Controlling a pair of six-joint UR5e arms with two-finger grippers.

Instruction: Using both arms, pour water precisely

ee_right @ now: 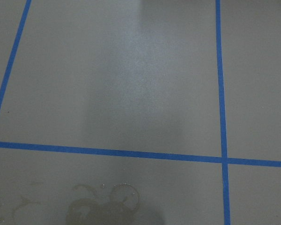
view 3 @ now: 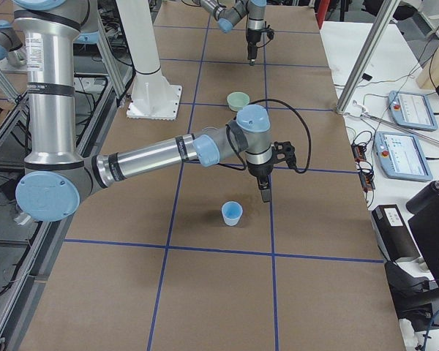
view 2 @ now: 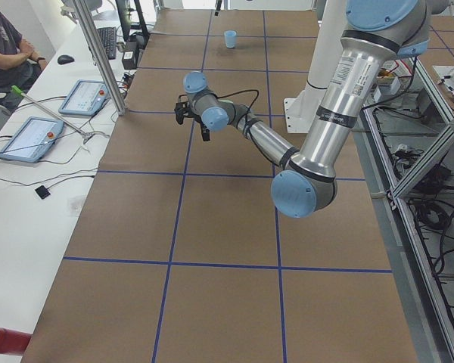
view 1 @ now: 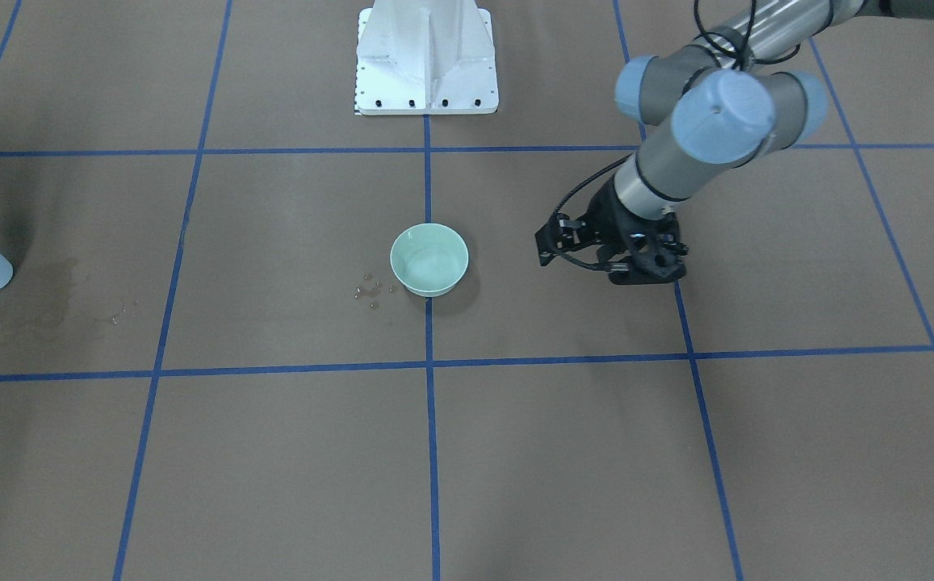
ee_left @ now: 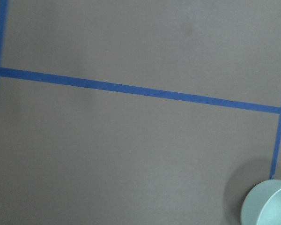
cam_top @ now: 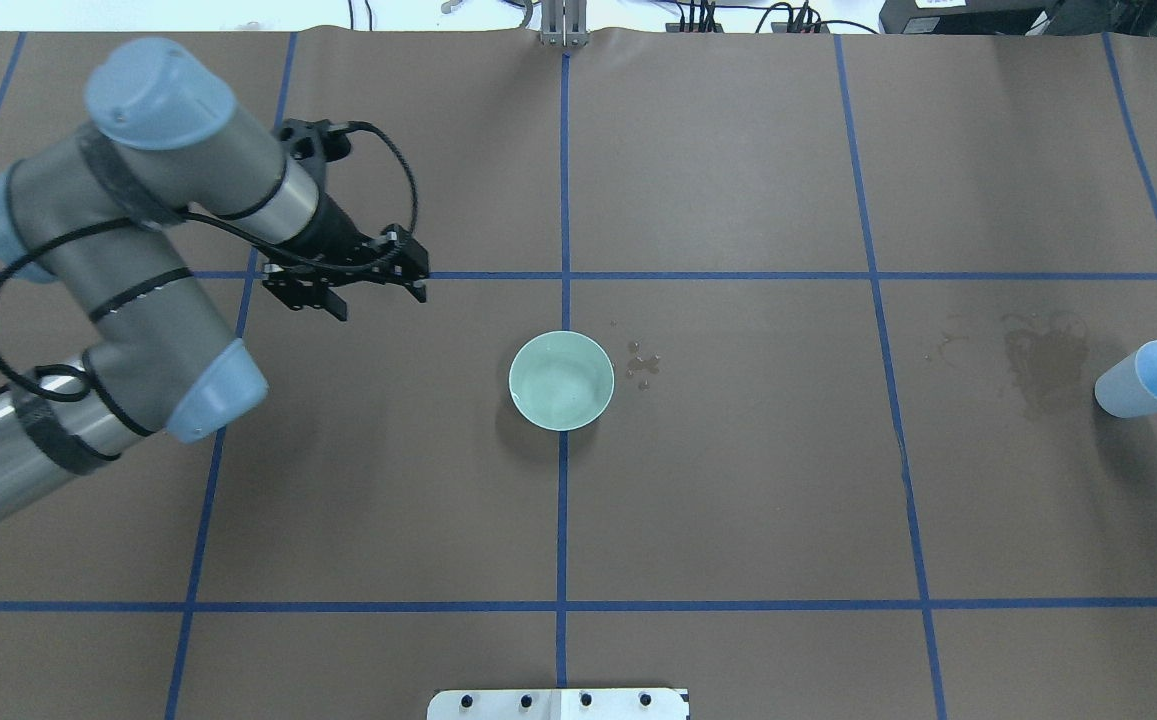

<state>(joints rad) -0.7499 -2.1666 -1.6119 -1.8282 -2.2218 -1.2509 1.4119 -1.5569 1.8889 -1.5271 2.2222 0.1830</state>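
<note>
My left arm (cam_top: 128,250) reaches over the table; its gripper (cam_top: 378,300) is open, empty, and hangs left of and beyond a pale green bowl (cam_top: 561,380). It also shows in the front view (view 1: 588,262). Small water drops (cam_top: 643,365) lie on the mat just beside the bowl (view 1: 429,258). A light blue cup (cam_top: 1148,378) stands upright at the far right, next to a wet stain (cam_top: 1038,355). My right arm (view 3: 154,157) shows mainly in the right side view. Its gripper (view 3: 265,191) points down just beyond the cup (view 3: 232,213); it is open.
The brown mat carries a grid of blue tape lines (cam_top: 564,200). The white pedestal (view 1: 426,60) stands at the robot's side of the table. Tablets (view 2: 29,138) and a seated person (view 2: 4,53) are past the far edge. The left wrist view catches the bowl's rim (ee_left: 269,204).
</note>
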